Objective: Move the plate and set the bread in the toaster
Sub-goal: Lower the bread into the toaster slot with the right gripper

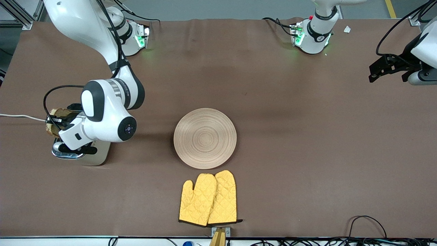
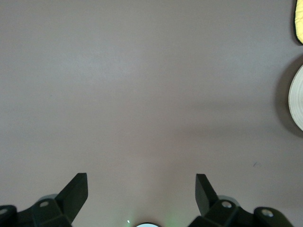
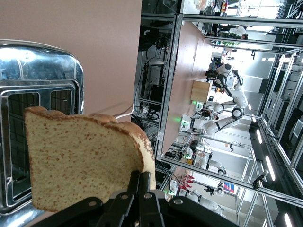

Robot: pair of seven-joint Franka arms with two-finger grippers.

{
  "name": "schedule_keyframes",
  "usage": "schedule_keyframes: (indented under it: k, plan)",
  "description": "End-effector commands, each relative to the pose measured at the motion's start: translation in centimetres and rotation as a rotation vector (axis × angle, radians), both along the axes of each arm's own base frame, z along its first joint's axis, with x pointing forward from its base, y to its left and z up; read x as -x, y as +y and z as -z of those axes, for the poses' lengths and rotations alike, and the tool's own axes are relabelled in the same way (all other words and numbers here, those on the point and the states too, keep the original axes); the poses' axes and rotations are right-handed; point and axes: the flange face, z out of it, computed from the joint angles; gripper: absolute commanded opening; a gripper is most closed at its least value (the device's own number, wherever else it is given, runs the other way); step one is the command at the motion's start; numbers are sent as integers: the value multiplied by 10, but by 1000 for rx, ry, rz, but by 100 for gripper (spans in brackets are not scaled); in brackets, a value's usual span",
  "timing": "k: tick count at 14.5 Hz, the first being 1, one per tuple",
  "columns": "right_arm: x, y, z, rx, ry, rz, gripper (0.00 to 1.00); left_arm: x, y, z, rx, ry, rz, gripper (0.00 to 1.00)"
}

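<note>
Pale bread (image 3: 85,158) is pinched by one edge between the closed fingers (image 3: 135,187) of the right gripper (image 1: 54,120), and the slice stands out from the fingertips with its darker crust along the outer edges. Just past the slice, seen from the fingers, lies the shiny chrome top of the toaster (image 3: 40,80) with its two dark slots. The bread is over this top; whether its lower edge already touches a slot, I cannot tell. In the front view the bread (image 1: 58,118) shows only a little beside the big white wrist of the right arm, and the cream body of the toaster (image 1: 99,156) stands under that arm at the right arm's end of the table (image 1: 290,136), with a white cord (image 1: 20,117) running off toward the table edge.

Away from these fingers, toward the middle of the table, the plate (image 1: 205,138) lies flat, well apart from the toaster. Yellow oven mitts (image 1: 209,200) lie just beside the plate, nearer to the front camera.

At the left arm's end, the left gripper (image 1: 384,70) waits above bare brown tabletop. Its two fingers (image 2: 75,191) are spread wide with nothing between them, and the plate's rim (image 2: 297,101) and a bit of mitt (image 2: 299,19) sit well to one side of them.
</note>
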Motion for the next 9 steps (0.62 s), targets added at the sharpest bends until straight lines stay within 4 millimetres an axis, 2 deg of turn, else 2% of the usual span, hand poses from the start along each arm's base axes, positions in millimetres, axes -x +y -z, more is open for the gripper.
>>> schedule_keyframes:
  k: [1, 3, 7, 9]
  plan:
    - [5, -2, 9, 24, -13, -16, 0, 9, 0, 0, -9, -14, 9, 100]
    - [10, -1, 28, 36, -46, -14, 0, 8, 1, 0, -7, -14, 5, 100]
    - [8, -2, 44, 31, -64, -24, 0, 6, 3, 0, -5, -17, 0, 100]
    - [6, -10, 45, 28, -67, -15, 0, 5, 3, 1, -5, -15, 2, 100]
